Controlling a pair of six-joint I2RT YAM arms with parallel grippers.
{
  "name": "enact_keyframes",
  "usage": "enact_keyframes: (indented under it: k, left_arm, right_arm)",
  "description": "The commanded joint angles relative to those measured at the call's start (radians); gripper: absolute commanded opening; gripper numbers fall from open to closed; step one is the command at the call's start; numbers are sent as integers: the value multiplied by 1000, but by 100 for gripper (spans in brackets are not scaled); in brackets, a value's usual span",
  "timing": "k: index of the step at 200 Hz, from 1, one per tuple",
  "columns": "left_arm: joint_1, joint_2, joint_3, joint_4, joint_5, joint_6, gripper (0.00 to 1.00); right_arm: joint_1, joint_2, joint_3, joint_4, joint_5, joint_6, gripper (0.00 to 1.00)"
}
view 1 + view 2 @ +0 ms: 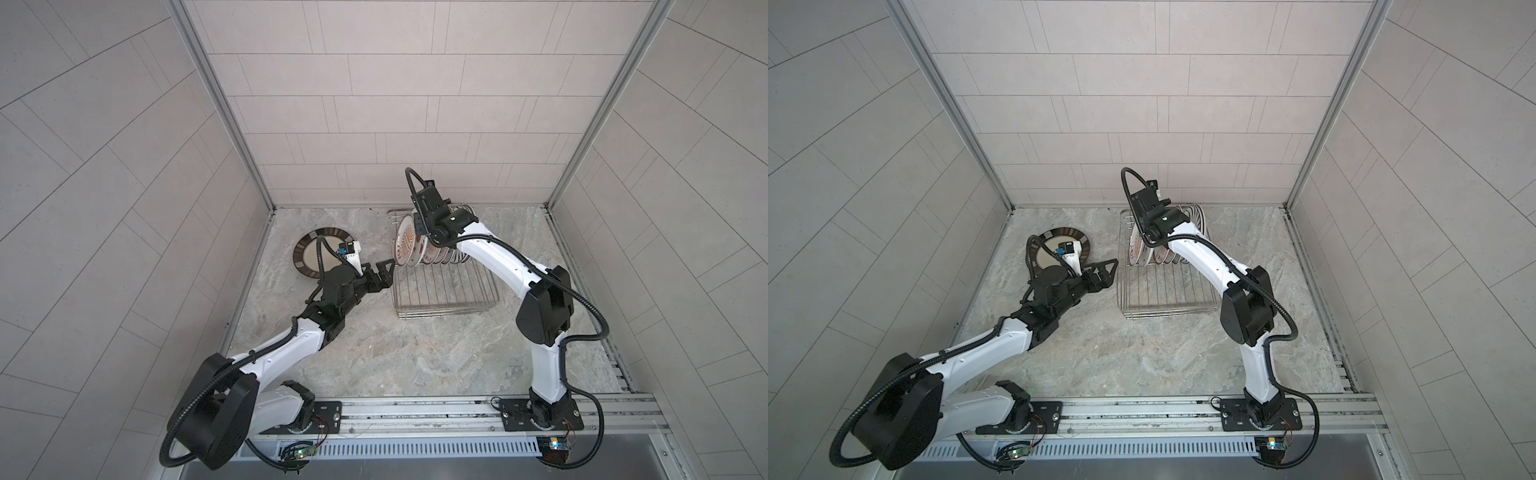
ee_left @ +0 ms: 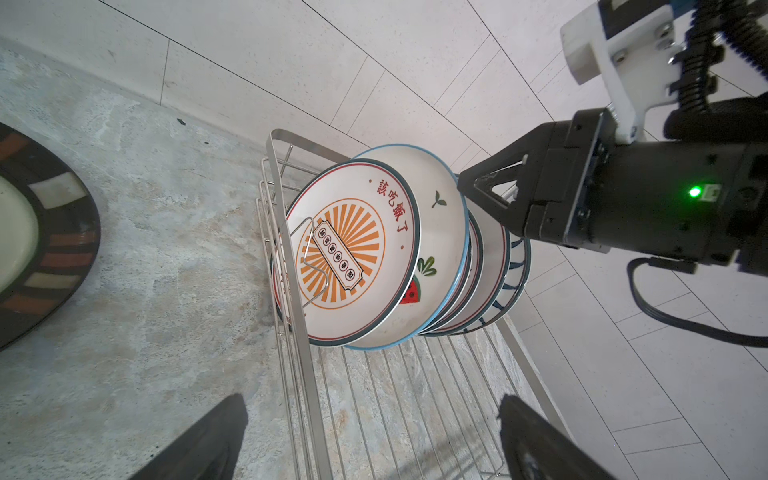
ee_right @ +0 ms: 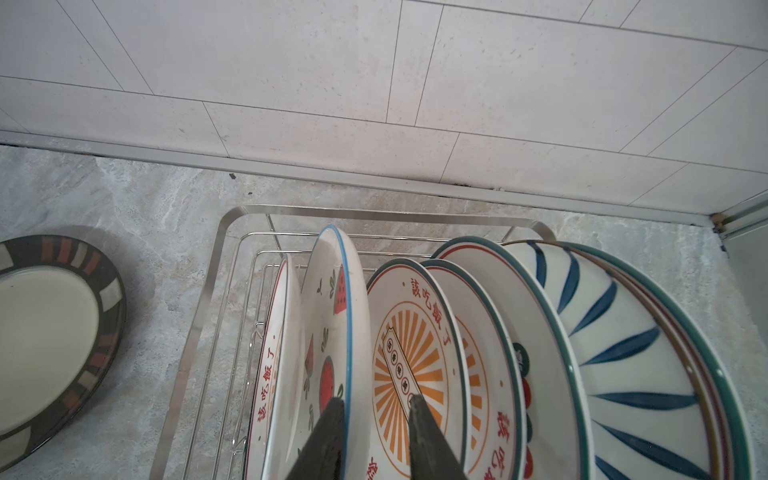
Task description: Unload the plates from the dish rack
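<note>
The dish rack [image 1: 449, 291] [image 1: 1167, 291] stands at the back of the table. Several plates stand upright in its far end. Foremost is an orange sunburst plate [image 2: 353, 249] [image 1: 405, 247]. Behind it is a larger blue-rimmed watermelon plate [image 3: 328, 316] [image 2: 440, 232]. My right gripper [image 3: 376, 409] comes down from above with one finger on each side of that plate's rim. How tightly it pinches does not show. My left gripper [image 1: 388, 274] [image 2: 374, 419] hovers wide open beside the rack's left rail and holds nothing. A dark-rimmed plate [image 1: 305, 253] [image 3: 50, 332] lies flat on the table.
The rack's near half [image 2: 415, 395] holds only bare wire bars. Behind the watermelon plate stand more sunburst plates and a blue-striped plate [image 3: 615, 340]. The tiled back wall [image 3: 374, 104] rises close behind the rack. The marble tabletop [image 1: 415, 353] stretches toward the arm bases.
</note>
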Motion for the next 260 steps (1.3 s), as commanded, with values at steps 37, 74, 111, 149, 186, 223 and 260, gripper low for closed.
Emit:
enact_keyframes:
  k: [37,74,111,149,186,223,260]
  left_arm:
    - [-4,10,-1,39,-5,-12,100]
    - [-4,28,5,43,1,-15,100]
    - [-4,25,5,39,-2,-15,100]
    - [-5,18,5,31,-7,-14,100]
    - [-4,-6,2,13,-9,-9,100]
    - [-4,-30,-4,0,-20,-5,100]
    - [-4,-31,-4,-1,-22,-5,100]
  right_arm:
    - [-25,90,40,-14,-85,25,28]
    - [-24,136,71,-23,-115,40,20]
    - [-18,147,89,-34,-64,52,15]
    - [11,142,153,-67,13,43,10]
    - [30,152,248,-148,86,21,9]
    - [36,118,247,-158,117,3,6]
    - [37,110,251,-167,129,-8,6]
